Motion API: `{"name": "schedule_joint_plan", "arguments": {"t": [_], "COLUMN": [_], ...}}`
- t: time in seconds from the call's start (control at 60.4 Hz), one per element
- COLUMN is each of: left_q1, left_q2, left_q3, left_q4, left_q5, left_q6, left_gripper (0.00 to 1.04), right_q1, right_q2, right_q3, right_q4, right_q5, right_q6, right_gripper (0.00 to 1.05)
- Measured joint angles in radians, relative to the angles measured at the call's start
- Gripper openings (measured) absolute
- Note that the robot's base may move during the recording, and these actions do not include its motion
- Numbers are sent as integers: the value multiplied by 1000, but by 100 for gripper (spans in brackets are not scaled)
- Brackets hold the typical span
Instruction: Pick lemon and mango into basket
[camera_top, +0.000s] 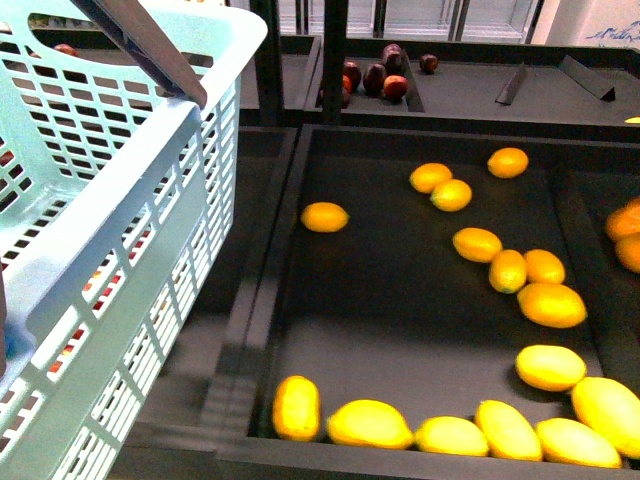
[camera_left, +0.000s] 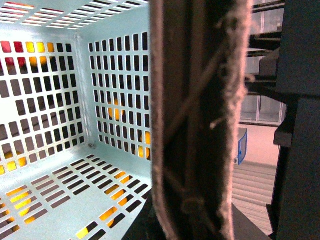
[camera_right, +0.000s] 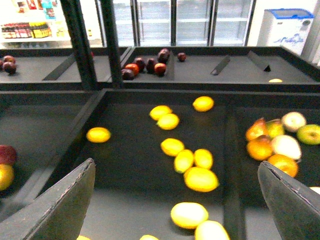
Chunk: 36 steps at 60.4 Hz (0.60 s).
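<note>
The teal slotted basket (camera_top: 110, 250) hangs tilted at the left of the front view, its grey-brown handle (camera_top: 150, 45) on top. My left gripper (camera_left: 192, 222) is shut on that handle (camera_left: 195, 120), which fills the left wrist view; the basket floor (camera_left: 55, 190) holds no fruit. In the dark tray (camera_top: 400, 330) lie several yellow fruits: a bright yellow, longer mango (camera_top: 550, 367) (camera_right: 189, 215) and, just behind it, a more orange, oval lemon (camera_top: 551, 304) (camera_right: 201, 179). My right gripper (camera_right: 176, 164) hovers open above them, touching nothing; it is out of the front view.
More bright yellow fruits (camera_top: 451, 436) line the tray's front wall; smaller orange-yellow ones (camera_top: 477, 244) lie further back. Dark red fruits (camera_top: 375, 78) sit on the rear shelf behind a black post (camera_top: 265, 60). Mixed apples and orange fruits (camera_right: 280, 142) fill the right-hand compartment.
</note>
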Motion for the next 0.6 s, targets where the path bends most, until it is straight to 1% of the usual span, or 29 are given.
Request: {"name": "schedule_joint_plan", "arguments": {"t": [0.497, 0.597], "left_q1": [2, 11], "left_q2": [1, 0], "left_q3": [2, 2], "left_q4": [0, 0], "left_q5": [0, -24], "left_q6": [3, 3], "left_gripper": [5, 5], "right_q1": [0, -1], "right_q2": [2, 0], "right_q3": [0, 0], "right_q4": [0, 0], "right_q5": [-4, -11], "right_q6": [0, -1], "right_gripper": [96, 96]}}
